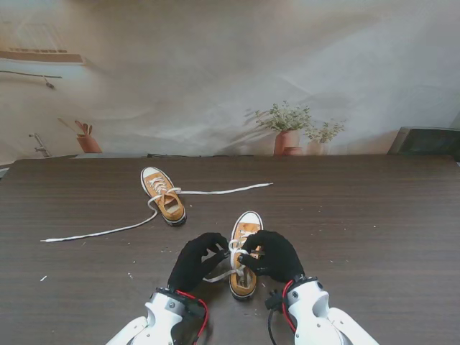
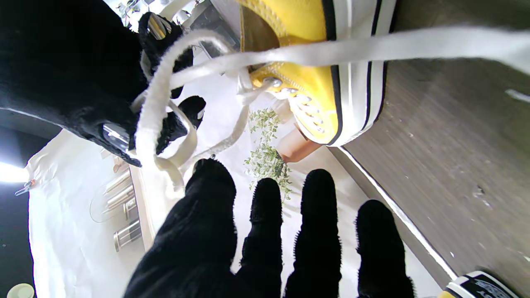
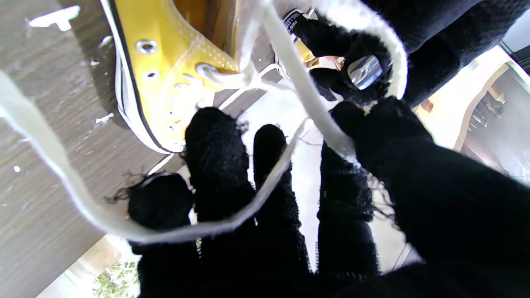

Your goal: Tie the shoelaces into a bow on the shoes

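Observation:
The near yellow sneaker (image 1: 244, 253) lies between my two black-gloved hands, toe pointing away from me. My left hand (image 1: 195, 260) is at its left side and my right hand (image 1: 274, 255) at its right, fingertips meeting over the lacing. In the right wrist view my thumb (image 3: 372, 124) presses a white shoelace (image 3: 304, 93) against the neighbouring finger, and a slack loop (image 3: 174, 231) drapes over the other fingers. In the left wrist view a thick lace loop (image 2: 151, 120) runs beside my thumb (image 2: 207, 194); the other fingers are straight and apart. The sneaker (image 2: 306, 62) fills that view's upper part.
A second yellow sneaker (image 1: 164, 195) lies farther from me to the left, untied. One of its long laces (image 1: 100, 231) trails left and the other (image 1: 226, 190) runs right. Potted plants (image 1: 287, 129) stand beyond the dark wooden table's far edge (image 1: 359, 157).

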Tool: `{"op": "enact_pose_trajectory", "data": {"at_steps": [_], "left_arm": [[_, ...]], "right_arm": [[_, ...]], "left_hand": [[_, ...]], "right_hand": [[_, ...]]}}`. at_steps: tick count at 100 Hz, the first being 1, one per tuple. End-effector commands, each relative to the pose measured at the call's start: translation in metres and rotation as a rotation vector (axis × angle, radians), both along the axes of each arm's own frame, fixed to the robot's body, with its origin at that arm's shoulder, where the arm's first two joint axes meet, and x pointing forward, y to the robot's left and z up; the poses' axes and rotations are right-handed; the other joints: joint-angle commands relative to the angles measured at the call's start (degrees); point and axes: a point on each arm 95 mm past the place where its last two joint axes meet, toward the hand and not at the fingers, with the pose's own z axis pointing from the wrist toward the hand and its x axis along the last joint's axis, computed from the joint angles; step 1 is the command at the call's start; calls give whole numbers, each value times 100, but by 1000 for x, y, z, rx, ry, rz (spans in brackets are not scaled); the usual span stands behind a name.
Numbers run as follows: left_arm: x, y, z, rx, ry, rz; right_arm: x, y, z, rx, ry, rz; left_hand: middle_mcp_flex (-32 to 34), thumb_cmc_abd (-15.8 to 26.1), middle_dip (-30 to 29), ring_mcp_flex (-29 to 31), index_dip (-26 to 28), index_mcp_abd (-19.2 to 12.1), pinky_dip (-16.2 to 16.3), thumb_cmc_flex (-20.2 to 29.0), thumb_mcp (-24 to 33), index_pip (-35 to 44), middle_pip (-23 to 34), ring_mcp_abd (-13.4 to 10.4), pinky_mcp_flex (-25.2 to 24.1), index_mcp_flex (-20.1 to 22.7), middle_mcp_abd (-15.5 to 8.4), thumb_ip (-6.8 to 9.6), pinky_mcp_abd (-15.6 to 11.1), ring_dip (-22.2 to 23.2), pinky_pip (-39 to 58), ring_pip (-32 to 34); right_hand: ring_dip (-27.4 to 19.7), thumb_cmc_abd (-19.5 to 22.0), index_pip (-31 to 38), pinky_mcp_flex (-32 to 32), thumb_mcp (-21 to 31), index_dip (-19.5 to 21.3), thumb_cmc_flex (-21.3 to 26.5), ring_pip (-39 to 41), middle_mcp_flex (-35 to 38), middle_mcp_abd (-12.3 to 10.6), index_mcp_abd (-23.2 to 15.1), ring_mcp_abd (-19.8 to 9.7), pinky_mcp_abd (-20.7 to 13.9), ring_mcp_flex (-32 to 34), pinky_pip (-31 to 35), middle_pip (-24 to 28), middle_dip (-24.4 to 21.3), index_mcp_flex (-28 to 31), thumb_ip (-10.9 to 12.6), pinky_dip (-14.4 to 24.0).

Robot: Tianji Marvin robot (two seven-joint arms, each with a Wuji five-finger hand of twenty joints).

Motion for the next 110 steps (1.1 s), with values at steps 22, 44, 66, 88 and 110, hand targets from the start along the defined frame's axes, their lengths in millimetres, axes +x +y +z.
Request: {"op": "enact_pose_trajectory", "data": {"at_steps": [22,44,66,88,110], "left_arm": [[-1,-4,1,-14,-6,-4],[-2,-6,2,2,-20,-26],[-6,-15,4,-37,-21,-45],[-11,-19,8,-70,-35,-56],[-11,-20,8,-88,-44,-46]], "right_arm": [[-2,2,0,-1,12,24],[-3,3,0,3,14,30],[-3,5,0,6,16,45],[-3,6,0,5,20,49],[-3,6,0,6,19,51]], "left_hand": [[-335,-569,-1076,-167,-906,-435,82,-171,206,-811,76,-72,-92,-184,-133,140,-272,125,-22,1],[-302,-1517,-1255,-123,-1202,-661,70,-1114,1828,-1116,133,-158,-27,290,-161,-165,-329,120,-16,-12],[-155,-1808,-1254,-30,-1407,-981,54,-1196,2195,-1033,165,-175,68,665,-148,-219,-324,103,-13,-9],[18,-1890,-1232,71,-1428,-1220,30,-1162,2289,-866,233,-185,161,808,-274,-230,-299,100,7,18],[171,-1802,-1209,163,-1449,-1366,29,-1126,2298,-710,301,-165,239,942,-270,-252,-273,106,84,71]], "right_hand": [[27,246,127,-45,3,156,224,-2,-94,-36,-388,-46,-13,-47,16,-16,-28,15,-24,111],[35,236,106,-35,16,181,219,-5,-72,-34,-364,-35,-10,-40,19,-16,-28,25,-28,120],[39,240,93,-29,11,188,217,-3,-78,-50,-373,-47,-16,-37,21,-23,-29,24,-31,124],[42,230,67,-25,-1,179,223,-7,-73,-55,-423,-60,-26,-36,21,-24,-27,38,-28,127],[45,224,63,-18,4,174,208,-9,-67,-61,-429,-61,-32,-36,23,-25,-25,47,-28,128]]}}
